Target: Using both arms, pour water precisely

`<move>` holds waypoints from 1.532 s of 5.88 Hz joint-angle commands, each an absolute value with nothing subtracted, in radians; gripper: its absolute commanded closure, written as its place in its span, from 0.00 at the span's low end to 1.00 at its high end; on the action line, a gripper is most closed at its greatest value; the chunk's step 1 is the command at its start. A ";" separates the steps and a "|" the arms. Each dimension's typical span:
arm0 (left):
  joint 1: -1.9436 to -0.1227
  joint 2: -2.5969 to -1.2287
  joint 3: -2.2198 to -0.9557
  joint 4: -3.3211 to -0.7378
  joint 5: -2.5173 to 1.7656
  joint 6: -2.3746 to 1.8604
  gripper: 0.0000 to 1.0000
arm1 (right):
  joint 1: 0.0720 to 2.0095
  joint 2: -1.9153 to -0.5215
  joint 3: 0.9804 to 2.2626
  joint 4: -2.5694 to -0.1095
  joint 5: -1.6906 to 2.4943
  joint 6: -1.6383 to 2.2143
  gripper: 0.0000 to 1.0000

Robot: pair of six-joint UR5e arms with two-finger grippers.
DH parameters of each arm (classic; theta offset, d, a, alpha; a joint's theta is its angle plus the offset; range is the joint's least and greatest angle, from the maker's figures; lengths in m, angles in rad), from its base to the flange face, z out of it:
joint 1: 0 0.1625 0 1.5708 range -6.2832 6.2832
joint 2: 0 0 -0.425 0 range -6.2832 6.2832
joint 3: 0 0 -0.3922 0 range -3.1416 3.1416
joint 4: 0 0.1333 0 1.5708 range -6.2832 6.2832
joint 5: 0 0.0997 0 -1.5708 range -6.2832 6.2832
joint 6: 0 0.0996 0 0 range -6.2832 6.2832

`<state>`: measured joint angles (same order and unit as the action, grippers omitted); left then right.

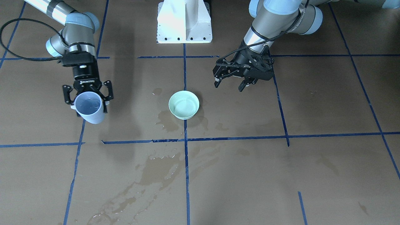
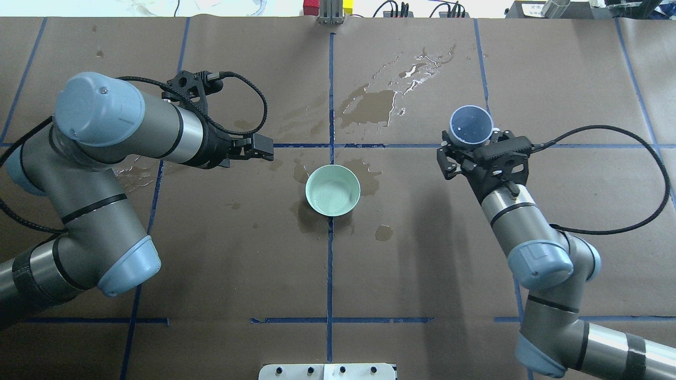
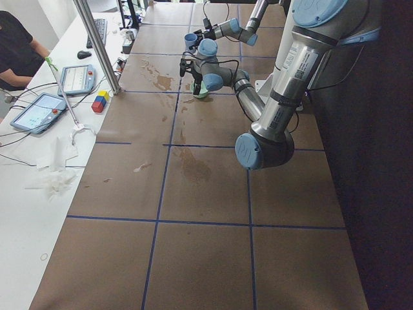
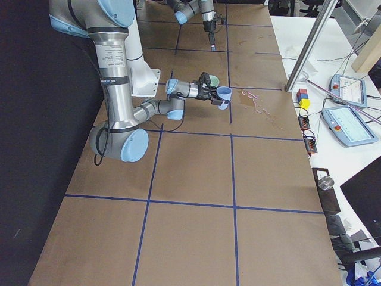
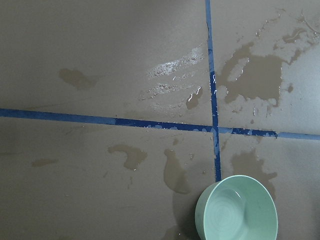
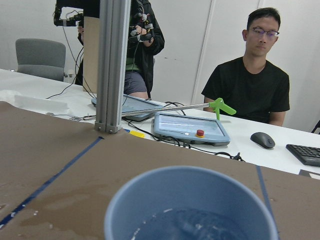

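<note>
My right gripper (image 1: 89, 97) is shut on a blue cup (image 1: 90, 109), held upright above the table on the robot's right. Clear water (image 6: 190, 225) lies in the bottom of the cup (image 2: 471, 125), also seen from the right wrist view as the cup's rim (image 6: 190, 175). A pale green bowl (image 1: 170, 104) stands on the table's centre line, its rim (image 2: 308, 190) between both arms. My left gripper (image 1: 229, 85) hangs open and holds nothing, a little behind and beside the bowl (image 5: 200, 212). In the overhead view the left gripper (image 2: 262, 150) points toward the bowl.
Dark wet smears (image 2: 375, 103) spread on the brown paper beyond the bowl, with smaller patches (image 1: 167, 122) around it. The white pedestal (image 1: 184, 22) stands at the robot's base. An aluminium post (image 6: 112, 65), tablets (image 6: 190, 127) and people line the far table edge.
</note>
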<state>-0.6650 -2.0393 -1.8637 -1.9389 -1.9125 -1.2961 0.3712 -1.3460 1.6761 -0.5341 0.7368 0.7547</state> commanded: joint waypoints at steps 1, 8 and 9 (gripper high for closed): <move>-0.667 -2.037 -1.864 -1.939 -1.913 -1.296 0.00 | 0.305 -1.200 1.664 -0.679 0.738 0.736 0.79; -0.667 -2.037 -1.864 -1.939 -1.913 -1.296 0.00 | 0.258 -1.079 1.631 -0.870 0.654 0.282 0.91; -0.666 -2.037 -1.864 -1.939 -1.913 -1.296 0.00 | 0.246 -1.074 1.599 -0.870 0.629 0.256 0.92</move>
<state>-0.6670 -2.0371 -1.8642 -1.9389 -1.9128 -1.2962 0.2576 -1.0820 1.6237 -0.8654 0.6570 0.2972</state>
